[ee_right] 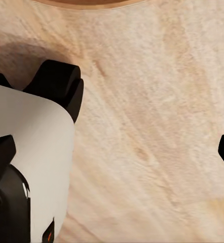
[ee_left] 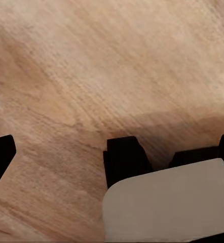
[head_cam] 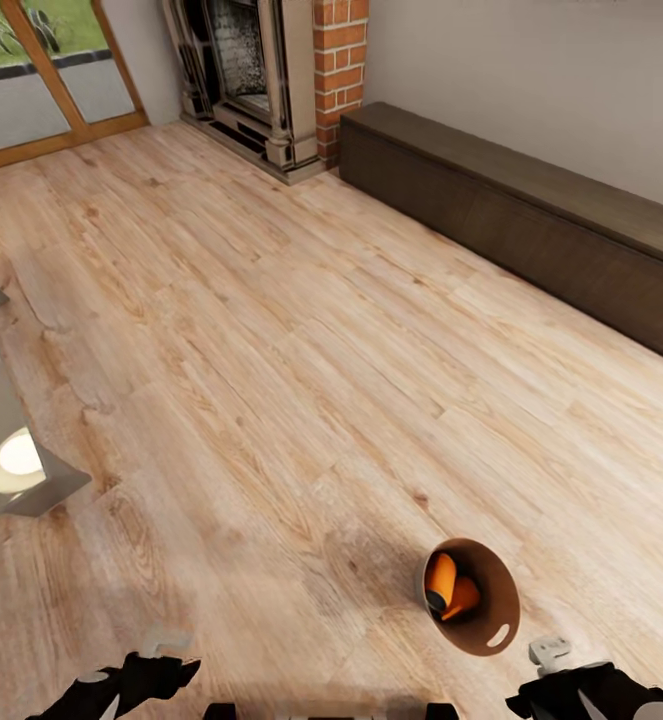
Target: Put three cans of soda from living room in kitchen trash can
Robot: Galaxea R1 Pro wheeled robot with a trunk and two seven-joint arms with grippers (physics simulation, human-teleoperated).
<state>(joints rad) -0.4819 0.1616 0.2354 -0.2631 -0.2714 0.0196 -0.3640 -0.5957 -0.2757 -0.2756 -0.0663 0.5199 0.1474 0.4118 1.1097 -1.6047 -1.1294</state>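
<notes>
I am looking down over the light wood floor [head_cam: 301, 380] of the living room, and the tash can [head_cam: 476, 640] is standing at the lower right of the frame with orange cans of soda [head_cam: 448, 587] lying tilted inside it; how many I cannot tell. My right tool [head_cam: 551, 655] is hanging at the bottom right edge, just beside the bin's rim, so that arm is the nearer one; my left tool [head_cam: 161, 645] is sitting at the bottom left, well apart from it. In both wrist views I am seeing spread dark fingers [ee_right: 59, 83] over bare planks, with nothing between them. The brick fireplace [head_cam: 341, 60] is showing at the top.
</notes>
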